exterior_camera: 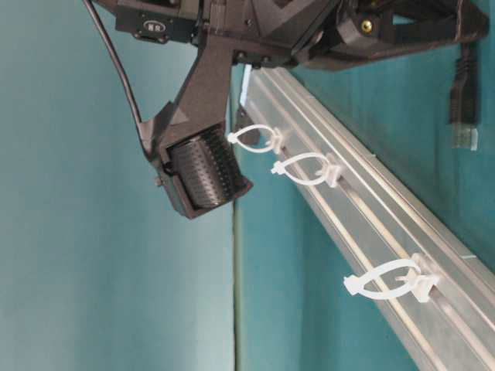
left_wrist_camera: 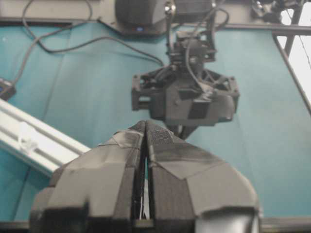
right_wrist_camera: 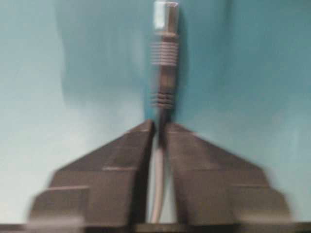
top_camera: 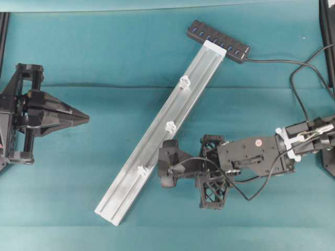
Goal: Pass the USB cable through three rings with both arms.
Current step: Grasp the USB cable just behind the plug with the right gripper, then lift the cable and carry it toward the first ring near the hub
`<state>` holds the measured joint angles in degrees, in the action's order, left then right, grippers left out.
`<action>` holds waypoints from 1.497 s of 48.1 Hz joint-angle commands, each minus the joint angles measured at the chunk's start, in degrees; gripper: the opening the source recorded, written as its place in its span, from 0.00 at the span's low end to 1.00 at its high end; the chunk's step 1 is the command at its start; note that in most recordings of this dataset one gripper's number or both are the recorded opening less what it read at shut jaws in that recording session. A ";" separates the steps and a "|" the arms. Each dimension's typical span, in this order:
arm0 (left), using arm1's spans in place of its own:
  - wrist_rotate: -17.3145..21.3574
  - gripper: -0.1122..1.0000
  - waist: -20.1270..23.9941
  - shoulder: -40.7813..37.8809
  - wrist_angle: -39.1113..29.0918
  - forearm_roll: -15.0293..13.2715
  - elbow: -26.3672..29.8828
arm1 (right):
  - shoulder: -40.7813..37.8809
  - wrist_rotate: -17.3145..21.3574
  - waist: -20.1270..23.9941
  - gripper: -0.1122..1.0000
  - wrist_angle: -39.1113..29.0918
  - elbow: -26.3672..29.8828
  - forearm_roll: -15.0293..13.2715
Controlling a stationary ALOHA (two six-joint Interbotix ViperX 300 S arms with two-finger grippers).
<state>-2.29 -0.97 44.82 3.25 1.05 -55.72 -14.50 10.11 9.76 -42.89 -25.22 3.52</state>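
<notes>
The silver rail [top_camera: 157, 136] lies diagonally on the teal cloth and carries the three white rings [top_camera: 184, 82], [top_camera: 170, 126], [top_camera: 141, 170]. My right gripper [right_wrist_camera: 159, 127] is shut on the USB cable just behind its plug [right_wrist_camera: 165, 19], which sticks out past the fingertips. In the overhead view the right arm's wrist [top_camera: 172, 162] hangs beside the rail, between the middle and lower rings. In the table-level view the plug [exterior_camera: 464, 100] hangs over the cloth, apart from the rings [exterior_camera: 305, 168]. My left gripper [top_camera: 84, 118] is shut and empty, far left of the rail.
The black hub [top_camera: 217, 41] sits at the rail's top end. Its cable [top_camera: 293, 65] runs right and loops down to the right arm. The left wrist view shows the rail [left_wrist_camera: 43, 141] at the left and the right arm [left_wrist_camera: 187, 97] straight ahead.
</notes>
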 commanded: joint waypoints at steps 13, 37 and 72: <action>0.00 0.09 0.44 0.09 0.26 0.09 0.62 | -0.88 -0.26 0.53 0.17 -0.97 0.53 0.09; 0.00 0.09 1.41 0.00 -1.05 0.09 0.62 | 11.16 -3.96 -8.09 0.17 -14.59 3.34 0.09; 0.00 0.09 3.16 1.58 0.35 0.09 1.58 | 20.57 -30.85 -26.54 0.17 -35.60 13.10 -0.44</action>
<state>-2.29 1.93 46.05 2.99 0.97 -55.72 6.59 -17.58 -16.26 -77.70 -13.80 3.52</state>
